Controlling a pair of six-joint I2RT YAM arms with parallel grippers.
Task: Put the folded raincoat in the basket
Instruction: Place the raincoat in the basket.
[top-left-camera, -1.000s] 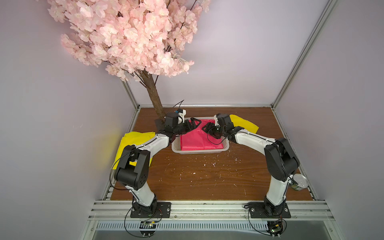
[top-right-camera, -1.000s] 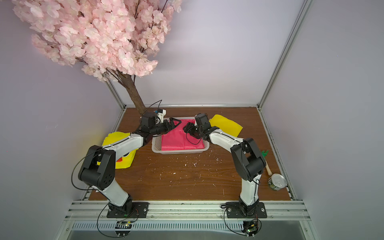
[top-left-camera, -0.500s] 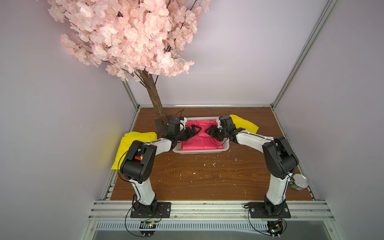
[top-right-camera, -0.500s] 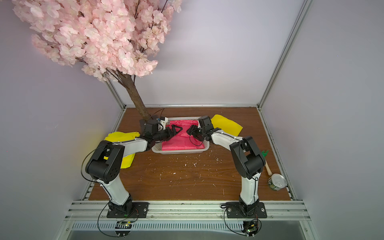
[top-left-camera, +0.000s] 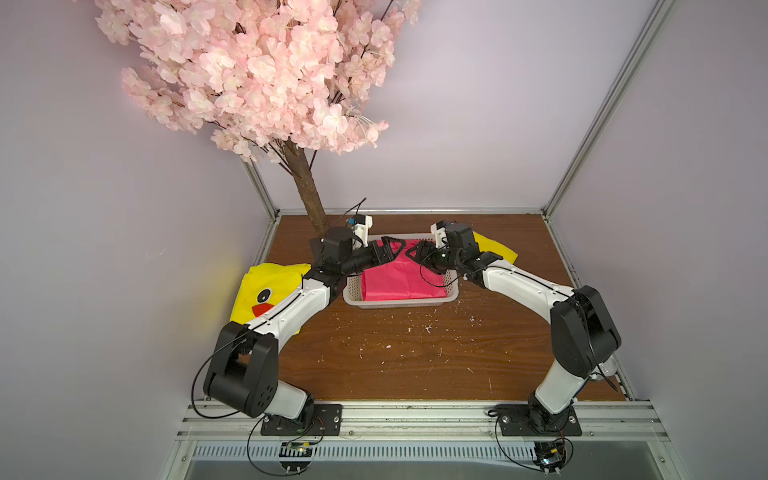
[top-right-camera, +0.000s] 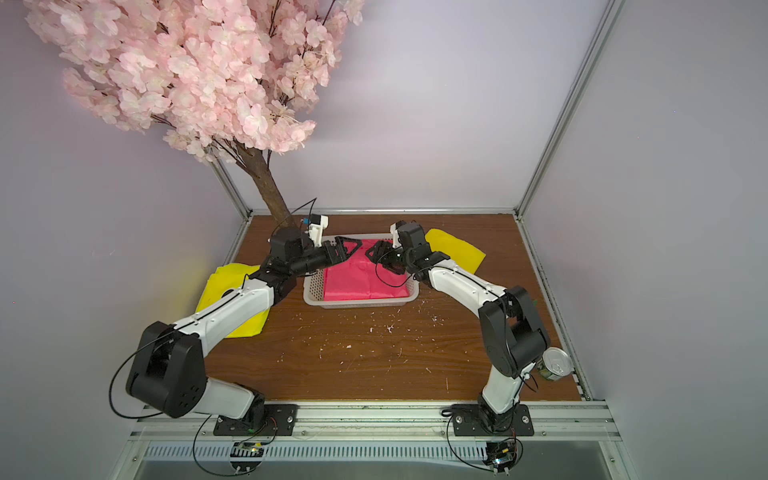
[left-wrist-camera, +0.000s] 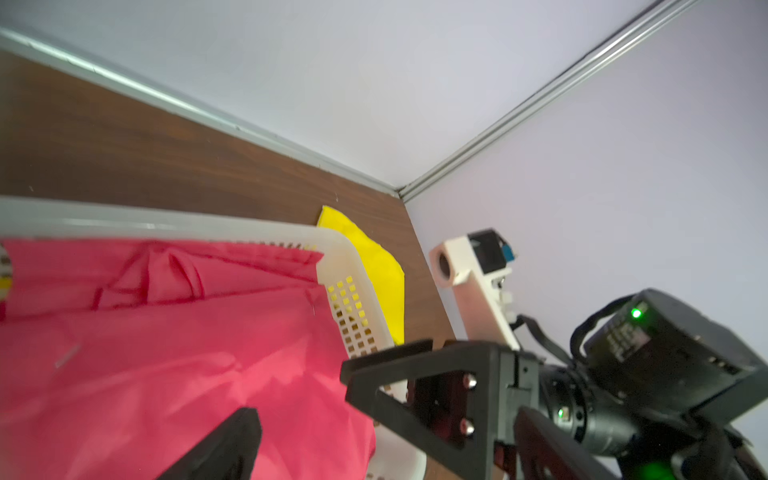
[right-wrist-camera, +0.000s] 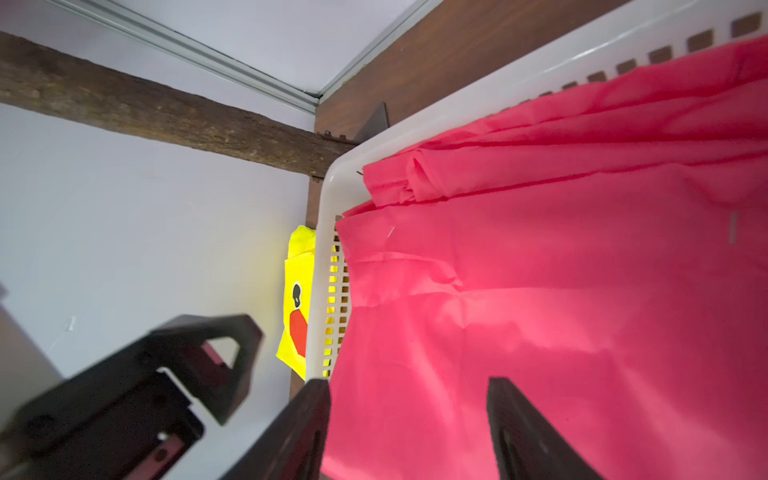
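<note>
The folded raincoat (top-left-camera: 399, 280) (top-right-camera: 361, 280), bright pink, lies flat inside the white perforated basket (top-left-camera: 399, 304) (top-right-camera: 357, 303) at the back middle of the table. My left gripper (top-left-camera: 392, 249) (top-right-camera: 348, 249) hovers over the basket's back left part, open and empty. My right gripper (top-left-camera: 417, 253) (top-right-camera: 376, 258) faces it from the right, open with nothing between its fingers (right-wrist-camera: 311, 415). In the right wrist view the raincoat (right-wrist-camera: 561, 291) fills the basket (right-wrist-camera: 328, 232) below the gripper (right-wrist-camera: 409, 399). The left wrist view shows the raincoat (left-wrist-camera: 166, 353) and the basket's corner (left-wrist-camera: 345, 266).
A yellow duck-face raincoat (top-left-camera: 270, 293) lies at the left under my left arm. Another yellow piece (top-left-camera: 494, 249) lies right of the basket. A blossom tree trunk (top-left-camera: 307, 195) stands at the back left. A tin can (top-right-camera: 555, 363) sits at the front right edge. White crumbs dot the wooden table (top-left-camera: 395, 353).
Half a second ago both arms were lower over the basket; they have since lifted back up. Both grippers stay as open as before, and the raincoat stays in the basket.
</note>
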